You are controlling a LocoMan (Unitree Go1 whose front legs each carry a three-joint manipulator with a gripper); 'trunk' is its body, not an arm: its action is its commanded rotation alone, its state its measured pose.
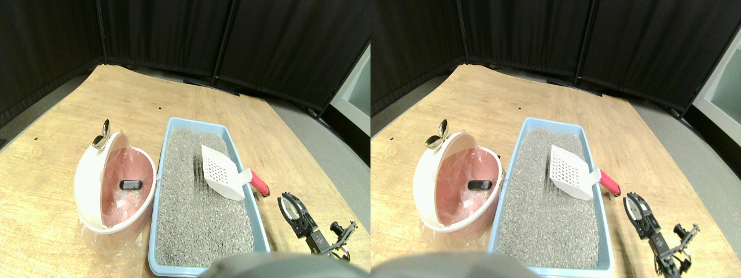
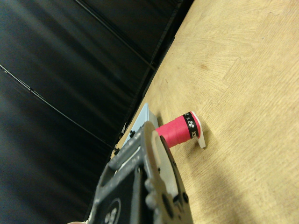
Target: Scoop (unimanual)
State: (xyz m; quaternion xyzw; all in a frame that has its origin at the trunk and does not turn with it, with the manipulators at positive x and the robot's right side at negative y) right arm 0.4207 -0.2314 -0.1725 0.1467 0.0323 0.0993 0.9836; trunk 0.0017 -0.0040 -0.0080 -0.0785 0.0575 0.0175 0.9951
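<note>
Stereo pair view: white slotted plastic scoop rests on grey litter in the blue tray, its pink wrapped handle overhanging the rim toward four o'clock. The right gripper sits apart at four o'clock, holding nothing.

Wrist view: handle end lies just ahead of the jaw; whether the jaws are parted cannot be told.

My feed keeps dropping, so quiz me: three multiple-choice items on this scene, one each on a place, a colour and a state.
1. The scoop's slotted head lies:
A. in the litter tray
B. in the bin
C. on the floor

2. The scoop handle is wrapped in:
A. blue
B. red
C. green

3. The right tool is:
A. gripping the handle
B. inside the bin
C. apart from the handle, holding nothing

Answers: 1 A, head rests on the grey litter; 2 B, red wrap sticks out past the tray rim; 3 C, bare tabletop shows between them.
</note>
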